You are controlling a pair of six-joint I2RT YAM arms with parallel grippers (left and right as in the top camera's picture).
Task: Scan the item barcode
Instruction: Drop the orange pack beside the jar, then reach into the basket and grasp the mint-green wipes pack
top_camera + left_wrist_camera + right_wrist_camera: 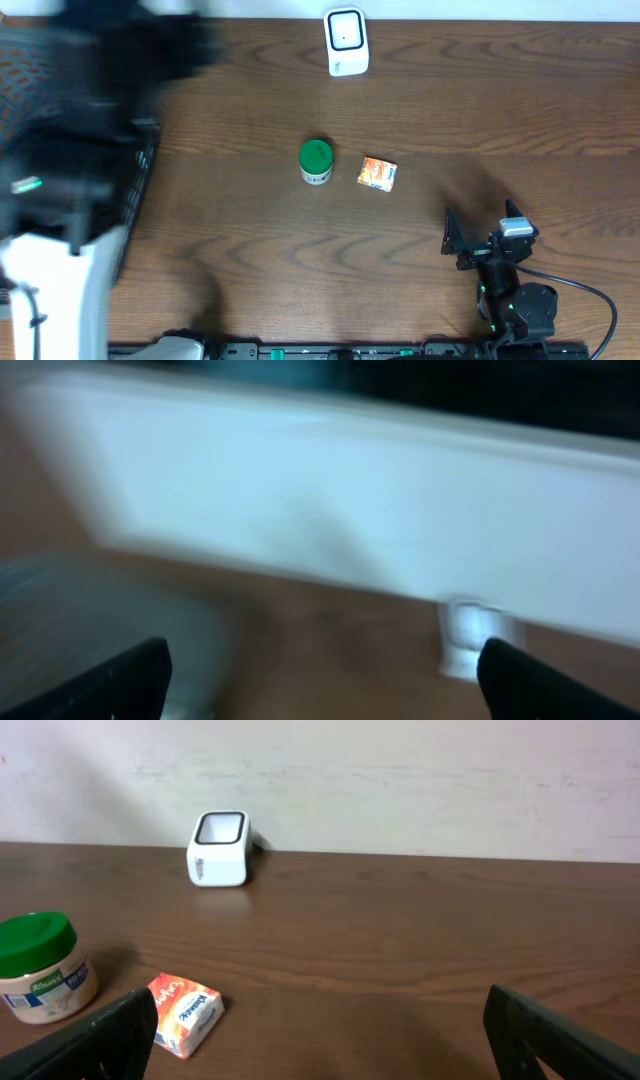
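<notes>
Mid-table stand a green-lidded jar [316,162] [40,965] and, right beside it, a small orange tissue pack [378,173] [182,1012]. At the far edge sits the white barcode scanner [346,42] [218,848], which is a pale blur [470,635] in the left wrist view. My right gripper [480,222] [318,1040] rests low at the front right, open and empty, facing the pack. The left arm [90,130] is a big blur at the left. Its gripper [322,680] is open with nothing between the fingers.
A black mesh basket [140,170] lies at the table's left side, partly under the blurred left arm. A pale wall [400,780] runs behind the scanner. The right arm's cable [590,300] loops at the front right.
</notes>
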